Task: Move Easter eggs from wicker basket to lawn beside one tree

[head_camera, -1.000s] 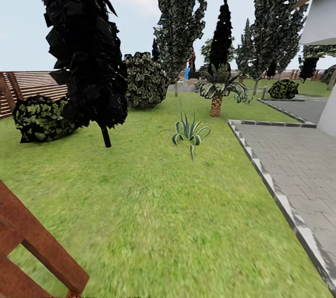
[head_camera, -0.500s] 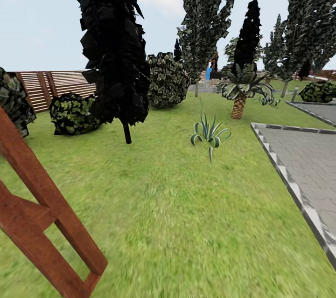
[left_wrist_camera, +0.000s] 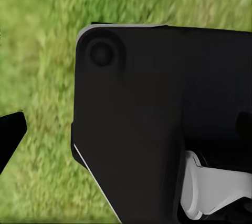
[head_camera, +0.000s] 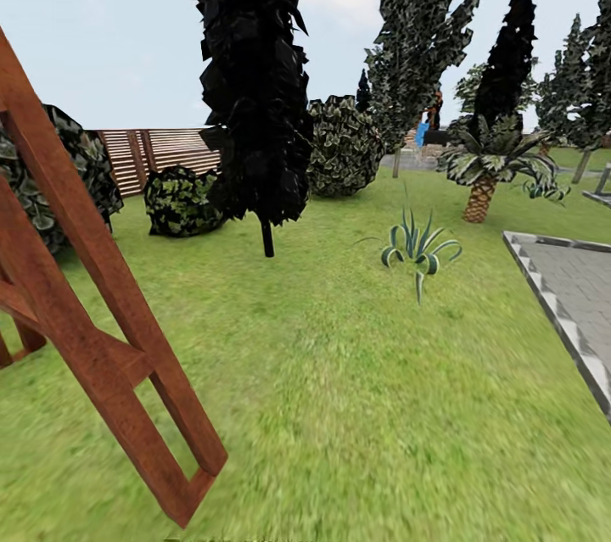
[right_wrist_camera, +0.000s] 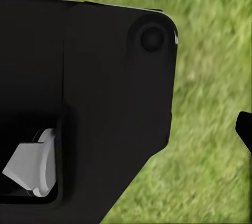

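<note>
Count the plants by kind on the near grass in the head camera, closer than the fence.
Dark cone-shaped cypresses: 2
Round shrubs: 3
Spiky plant: 1
Short palm: 1
Total: 7

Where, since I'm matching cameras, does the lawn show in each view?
Head view: lawn spans the lower half, between wooden frame and paving.
Left wrist view: lawn behind a black robot part.
Right wrist view: lawn behind a black robot part.
Shared landmark: the mottled grass.
</note>
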### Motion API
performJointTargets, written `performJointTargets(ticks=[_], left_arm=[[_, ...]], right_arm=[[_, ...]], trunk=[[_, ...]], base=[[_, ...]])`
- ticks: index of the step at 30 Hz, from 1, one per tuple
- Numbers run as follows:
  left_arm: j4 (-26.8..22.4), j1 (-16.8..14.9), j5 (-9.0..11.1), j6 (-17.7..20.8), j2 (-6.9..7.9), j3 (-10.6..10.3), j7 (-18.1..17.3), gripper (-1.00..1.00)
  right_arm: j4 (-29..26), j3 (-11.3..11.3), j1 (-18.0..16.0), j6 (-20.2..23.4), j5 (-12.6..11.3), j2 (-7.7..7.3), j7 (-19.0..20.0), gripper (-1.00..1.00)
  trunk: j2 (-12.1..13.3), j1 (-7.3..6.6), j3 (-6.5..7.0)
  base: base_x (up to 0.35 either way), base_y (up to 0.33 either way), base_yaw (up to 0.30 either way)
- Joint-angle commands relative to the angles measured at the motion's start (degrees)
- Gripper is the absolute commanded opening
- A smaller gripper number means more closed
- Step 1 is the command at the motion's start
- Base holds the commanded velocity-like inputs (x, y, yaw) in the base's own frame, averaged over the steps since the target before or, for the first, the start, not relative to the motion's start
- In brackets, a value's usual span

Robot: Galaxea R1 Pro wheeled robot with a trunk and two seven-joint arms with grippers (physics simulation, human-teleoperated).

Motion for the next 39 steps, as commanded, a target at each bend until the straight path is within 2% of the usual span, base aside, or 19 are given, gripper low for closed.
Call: performJointTargets(ticks=[1,21,30,39], left_arm=[[-0.1,0.0,0.0,-0.1,-0.02,0.3,0.0,1.00],[0.0,0.0,-0.1,0.1,-0.02,0.4,-0.1,1.00],[0.0,0.0,0.1,0.4,-0.02,0.5,-0.1,1.00],[0.0,0.0,0.1,0.5,-0.02,0.5,0.0,1.00]], right_arm=[[0.1,0.3,0.0,-0.2,0.2,0.02,-0.4,1.00],[0.1,0.3,0.0,-0.2,0.2,0.02,-0.4,1.00],[0.1,0.3,0.0,-0.2,0.2,0.01,-0.4,1.00],[0.1,0.4,0.0,-0.2,0.2,0.02,-0.4,1.00]], trunk=[[-0.1,0.02,-0.09],[-0.1,0.02,-0.09],[3.5,-1.96,1.53],[3.5,-1.96,1.53]], base=[[-0.105,0.000,0.292],[-0.024,0.000,0.292],[0.000,0.000,0.292],[0.000,0.000,0.292]])
